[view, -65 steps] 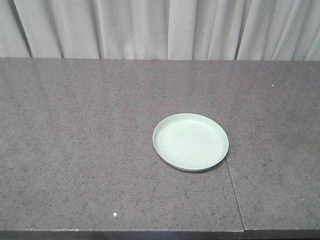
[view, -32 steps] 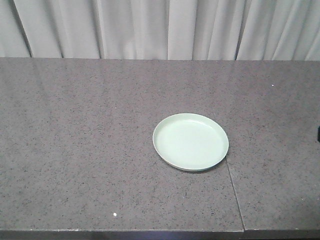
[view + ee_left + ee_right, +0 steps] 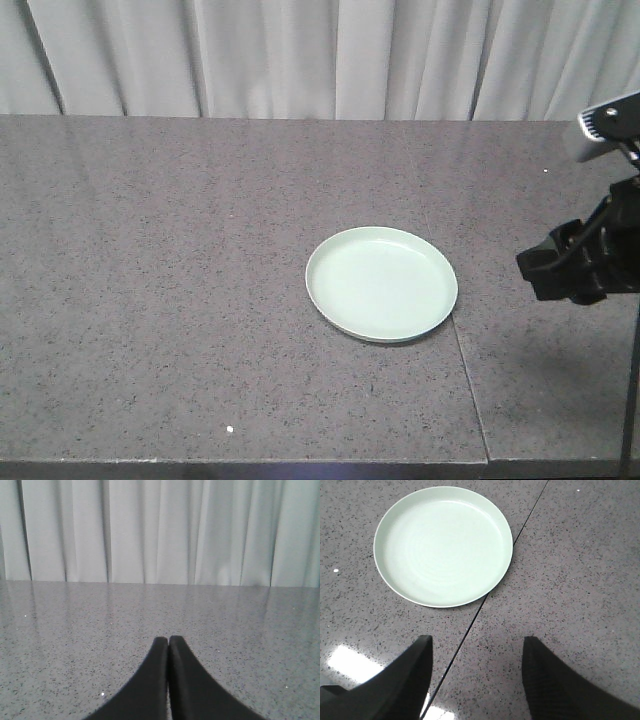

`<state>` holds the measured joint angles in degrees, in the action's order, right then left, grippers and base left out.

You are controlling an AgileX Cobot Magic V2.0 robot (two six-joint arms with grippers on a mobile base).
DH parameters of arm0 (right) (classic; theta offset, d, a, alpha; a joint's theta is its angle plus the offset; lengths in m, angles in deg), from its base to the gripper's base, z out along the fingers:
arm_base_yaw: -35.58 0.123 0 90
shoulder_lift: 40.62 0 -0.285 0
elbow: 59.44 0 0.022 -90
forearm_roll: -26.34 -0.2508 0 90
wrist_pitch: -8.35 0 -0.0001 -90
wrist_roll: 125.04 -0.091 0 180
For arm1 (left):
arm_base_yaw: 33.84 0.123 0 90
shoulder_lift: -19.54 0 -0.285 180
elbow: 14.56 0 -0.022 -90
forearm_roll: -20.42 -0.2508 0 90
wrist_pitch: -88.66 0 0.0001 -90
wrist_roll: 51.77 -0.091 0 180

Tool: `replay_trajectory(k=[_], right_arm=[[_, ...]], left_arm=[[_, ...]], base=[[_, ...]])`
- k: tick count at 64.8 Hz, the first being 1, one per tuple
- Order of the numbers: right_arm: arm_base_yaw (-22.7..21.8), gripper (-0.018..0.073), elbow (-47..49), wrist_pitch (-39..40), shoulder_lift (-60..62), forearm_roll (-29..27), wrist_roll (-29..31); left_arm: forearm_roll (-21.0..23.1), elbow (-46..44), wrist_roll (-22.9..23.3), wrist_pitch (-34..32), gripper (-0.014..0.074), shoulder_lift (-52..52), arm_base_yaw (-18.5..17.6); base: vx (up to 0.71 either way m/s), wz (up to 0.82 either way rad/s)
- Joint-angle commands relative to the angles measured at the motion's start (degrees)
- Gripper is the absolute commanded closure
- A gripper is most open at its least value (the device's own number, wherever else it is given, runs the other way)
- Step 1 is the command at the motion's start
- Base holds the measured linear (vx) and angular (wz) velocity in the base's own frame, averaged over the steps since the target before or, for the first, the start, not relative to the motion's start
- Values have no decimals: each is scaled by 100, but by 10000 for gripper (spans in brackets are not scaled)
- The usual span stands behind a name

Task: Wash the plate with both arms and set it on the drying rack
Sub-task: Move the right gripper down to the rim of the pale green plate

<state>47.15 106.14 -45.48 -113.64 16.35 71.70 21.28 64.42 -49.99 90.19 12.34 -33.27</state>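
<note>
Now the right arm (image 3: 590, 262) swings in at the right edge of the front view, the right gripper (image 3: 478, 641) spread wide and empty. Just right of centre, the plate (image 3: 381, 283) sits flat on the grey counter (image 3: 150, 300), untouched, while the left gripper (image 3: 168, 641) is pressed closed, holding nothing.

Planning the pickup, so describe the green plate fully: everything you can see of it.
The plate is round, pale mint green, smooth and unpatterned, with a low raised rim, and it is empty. It lies flat, right way up, on the speckled grey countertop, its edge overlapping the seam in the counter. Nothing else touches it; the open right gripper is apart from it.
</note>
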Motion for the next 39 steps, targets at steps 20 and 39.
replay_trajectory(k=[20, 39], right_arm=[[28, 160, 1121, -88, -1492, 169, -780], [28, 160, 1807, -202, -2604, 182, -1040]], left_arm=[[12, -168, 20, -417, 603, 84, -31], [12, -168, 20, -417, 603, 84, -31]], base=[[0, 0], [0, 0]])
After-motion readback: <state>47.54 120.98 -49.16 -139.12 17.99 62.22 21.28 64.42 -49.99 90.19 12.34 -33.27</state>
